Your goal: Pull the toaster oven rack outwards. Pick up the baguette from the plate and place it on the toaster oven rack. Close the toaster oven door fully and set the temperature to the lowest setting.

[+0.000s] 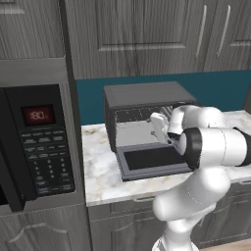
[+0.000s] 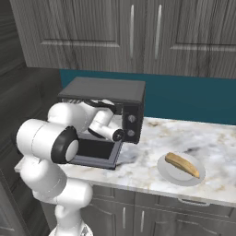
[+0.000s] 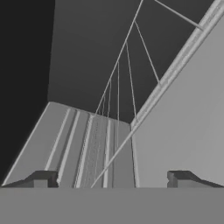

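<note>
The toaster oven [image 1: 142, 94] stands on the counter with its door [image 1: 149, 159] folded down flat. My gripper [image 1: 158, 128] reaches into the right part of the cavity, over the door. In the hand view the gripper [image 3: 113, 179] is open, fingertips [image 3: 41, 178] wide apart. The thin wire rack [image 3: 118, 87] stretches ahead inside the oven, and one of its edge wires runs down between the fingers. Well right of the oven [image 2: 103, 90], the tan baguette [image 2: 182, 164] lies on the white plate [image 2: 171, 177]. Two knobs [image 2: 132, 119] sit on the oven's right panel.
A large black microwave [image 1: 37, 142] with a red display fills the left side. The marble counter [image 2: 152, 138] runs between oven and plate. Grey cabinets hang above a teal backsplash [image 2: 184, 97]. My elbow [image 1: 215, 147] hangs in front of the door's right end.
</note>
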